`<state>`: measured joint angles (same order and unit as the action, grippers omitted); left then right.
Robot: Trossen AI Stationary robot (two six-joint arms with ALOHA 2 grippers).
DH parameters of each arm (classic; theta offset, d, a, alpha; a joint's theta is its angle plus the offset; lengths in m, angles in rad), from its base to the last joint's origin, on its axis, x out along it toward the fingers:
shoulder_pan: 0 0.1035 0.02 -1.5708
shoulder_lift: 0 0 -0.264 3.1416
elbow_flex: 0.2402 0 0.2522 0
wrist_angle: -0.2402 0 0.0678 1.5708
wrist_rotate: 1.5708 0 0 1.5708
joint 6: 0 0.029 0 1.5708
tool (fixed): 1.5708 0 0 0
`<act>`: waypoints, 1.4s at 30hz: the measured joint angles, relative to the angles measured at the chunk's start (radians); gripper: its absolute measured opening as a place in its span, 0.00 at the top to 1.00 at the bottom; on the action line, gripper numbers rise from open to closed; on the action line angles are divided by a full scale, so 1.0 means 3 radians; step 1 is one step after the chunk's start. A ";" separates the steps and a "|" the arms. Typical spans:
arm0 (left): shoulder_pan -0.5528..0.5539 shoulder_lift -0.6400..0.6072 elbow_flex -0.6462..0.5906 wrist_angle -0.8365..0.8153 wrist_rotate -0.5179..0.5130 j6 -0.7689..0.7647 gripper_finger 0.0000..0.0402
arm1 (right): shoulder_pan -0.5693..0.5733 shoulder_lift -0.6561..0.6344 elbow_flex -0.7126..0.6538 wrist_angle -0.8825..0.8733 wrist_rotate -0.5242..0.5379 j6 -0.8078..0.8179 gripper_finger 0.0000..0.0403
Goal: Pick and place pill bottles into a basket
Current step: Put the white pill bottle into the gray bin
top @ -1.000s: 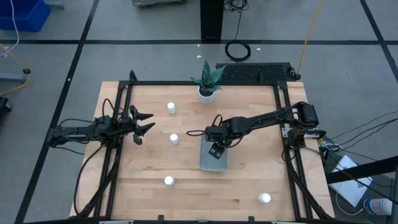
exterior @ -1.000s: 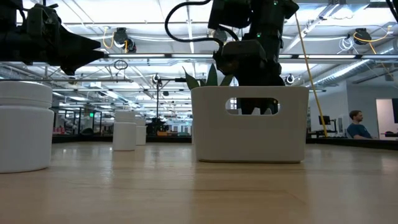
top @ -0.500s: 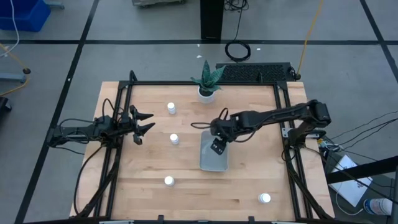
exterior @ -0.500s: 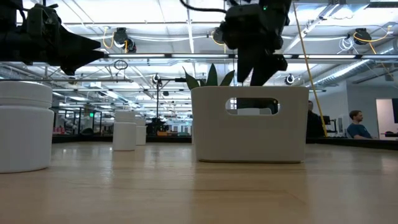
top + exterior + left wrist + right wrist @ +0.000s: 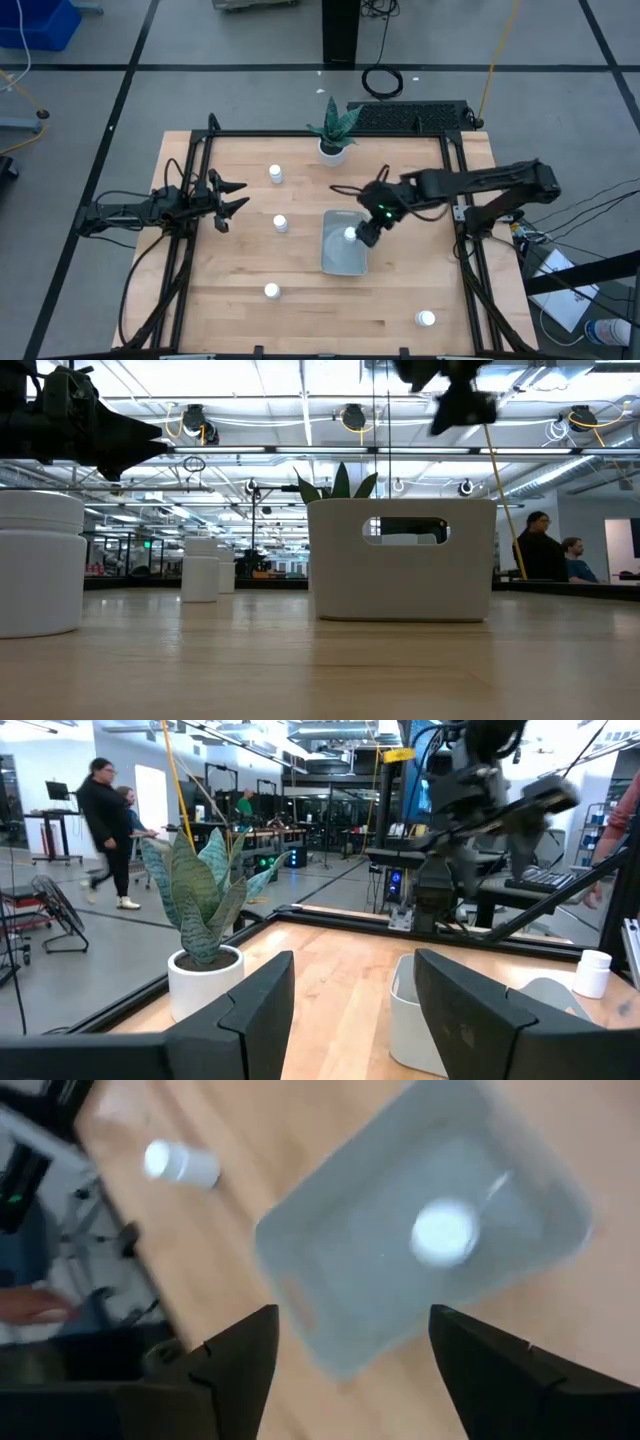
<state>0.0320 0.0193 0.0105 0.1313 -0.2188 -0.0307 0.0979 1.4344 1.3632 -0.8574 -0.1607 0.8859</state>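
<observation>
Five pill bottles: one point(image 5: 349, 235) sits in the basket point(image 5: 334, 262), four stand spread around the surface point(image 5: 400, 290). Right end effector point(image 5: 371, 229) hangs released above it; left end effector point(image 5: 232, 197), released, waits at the edge.

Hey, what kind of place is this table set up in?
Probably an open robotics lab or workshop: exposed ceiling lights, rows of equipment benches and people walking behind the wooden table.

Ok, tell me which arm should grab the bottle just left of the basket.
Left. Its open hand waits close beside that bottle, while the right hand, also open, hangs over the basket.
</observation>
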 joint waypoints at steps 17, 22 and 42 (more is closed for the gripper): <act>0.0001 0.0000 0.0000 0.0000 0.0000 0.0000 0.47 | 0.1369 -0.0157 0.0000 -0.0846 -0.0237 0.2711 0.22; 0.0000 0.0000 0.0000 0.0000 0.0001 0.0000 0.47 | 0.1791 -0.0127 0.0000 -0.0942 -0.0174 0.3602 0.22; 0.0000 0.0000 0.0000 0.0000 0.0001 0.0000 0.47 | 0.2510 -0.0015 -0.0643 -0.0030 -0.0259 0.5173 0.22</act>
<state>0.0321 0.0193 0.0105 0.1314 -0.2186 -0.0307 0.8510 1.4298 1.1702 -0.8665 -0.2385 2.4377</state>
